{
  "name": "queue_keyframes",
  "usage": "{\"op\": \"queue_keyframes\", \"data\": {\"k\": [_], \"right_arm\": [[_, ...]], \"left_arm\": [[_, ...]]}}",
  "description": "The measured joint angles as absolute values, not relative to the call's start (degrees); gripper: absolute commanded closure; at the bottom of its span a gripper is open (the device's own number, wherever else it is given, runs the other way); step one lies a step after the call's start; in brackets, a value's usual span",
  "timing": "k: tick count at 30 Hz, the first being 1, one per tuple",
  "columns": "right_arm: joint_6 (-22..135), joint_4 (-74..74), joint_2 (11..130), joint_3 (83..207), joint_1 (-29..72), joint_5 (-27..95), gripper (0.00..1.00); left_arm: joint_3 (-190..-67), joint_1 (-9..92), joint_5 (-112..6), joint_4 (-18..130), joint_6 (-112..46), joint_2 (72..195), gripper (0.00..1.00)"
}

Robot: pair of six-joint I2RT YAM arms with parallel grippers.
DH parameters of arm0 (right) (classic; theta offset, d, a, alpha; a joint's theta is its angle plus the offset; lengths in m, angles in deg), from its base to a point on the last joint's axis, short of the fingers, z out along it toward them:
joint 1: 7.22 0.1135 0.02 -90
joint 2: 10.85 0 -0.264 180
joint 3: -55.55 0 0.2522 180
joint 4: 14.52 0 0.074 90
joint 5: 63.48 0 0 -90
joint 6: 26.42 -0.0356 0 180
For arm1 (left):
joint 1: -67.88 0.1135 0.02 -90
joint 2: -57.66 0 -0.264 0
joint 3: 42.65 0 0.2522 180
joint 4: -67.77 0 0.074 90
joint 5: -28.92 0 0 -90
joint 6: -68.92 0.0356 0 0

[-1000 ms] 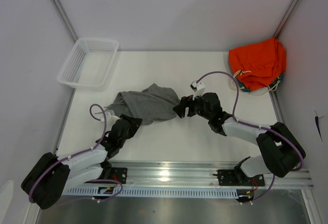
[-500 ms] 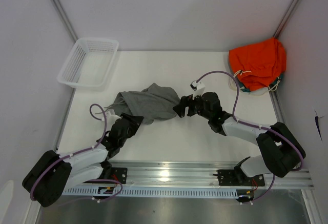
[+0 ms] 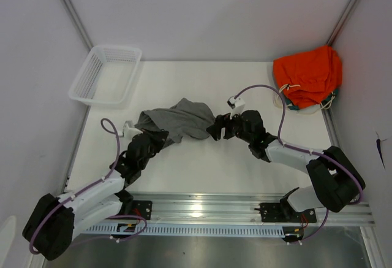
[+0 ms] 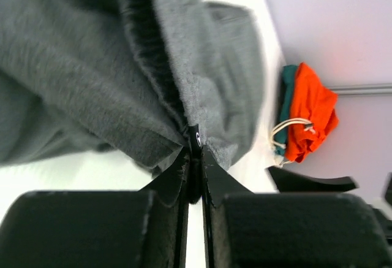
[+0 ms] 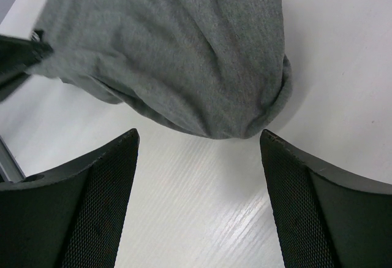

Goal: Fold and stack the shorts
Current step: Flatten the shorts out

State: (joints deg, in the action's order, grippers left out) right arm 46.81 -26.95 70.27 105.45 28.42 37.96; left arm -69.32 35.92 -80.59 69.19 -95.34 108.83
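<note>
The grey shorts (image 3: 181, 121) lie bunched in the middle of the white table. My left gripper (image 3: 160, 138) is shut on their near-left edge; in the left wrist view the fingertips (image 4: 195, 157) pinch a fold of the grey shorts (image 4: 92, 84) with a small dark tag at the pinch. My right gripper (image 3: 213, 129) is open and empty at the shorts' right end; in the right wrist view its fingers (image 5: 92, 188) stand wide apart just short of the rounded edge of the shorts (image 5: 184, 53).
A white mesh basket (image 3: 105, 75) sits at the far left of the table. An orange garment with white drawstring (image 3: 307, 75) lies on a teal item at the far right corner, also in the left wrist view (image 4: 309, 111). A metal rail (image 3: 202, 210) runs along the near edge.
My left gripper has moved up and away from the base with the shorts' edge in it, pulling that side of the cloth tighter. The right arm has not moved.
</note>
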Motion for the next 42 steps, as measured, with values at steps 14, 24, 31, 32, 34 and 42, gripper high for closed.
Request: {"op": "queue_keyframes", "data": {"k": [14, 24, 31, 32, 34, 42], "right_arm": [[47.9, -26.3, 71.1, 105.8, 29.5, 39.0, 0.19], [55.4, -26.4, 71.1, 106.0, 40.0, 35.0, 0.24], [63.7, -25.7, 74.8, 114.6, 42.7, 29.9, 0.36], [65.2, -27.2, 74.9, 114.8, 43.6, 29.5, 0.35], [68.4, -30.8, 74.9, 114.3, 45.2, 29.6, 0.32], [77.7, -34.2, 77.3, 113.8, 46.5, 33.5, 0.45]], "left_arm": [[-81.1, 37.7, -77.3, 53.8, -90.0, 107.6, 0.91], [-83.8, 38.0, -73.1, 49.6, -89.4, 110.8, 0.96], [-86.9, 38.7, -71.1, 45.6, -86.6, 111.2, 0.96], [-87.9, 38.9, -70.7, 44.7, -86.1, 111.4, 0.96], [-89.6, 39.1, -69.8, 43.6, -85.2, 111.9, 0.96], [-91.9, 39.9, -66.6, 40.7, -82.2, 112.4, 0.95]]}}
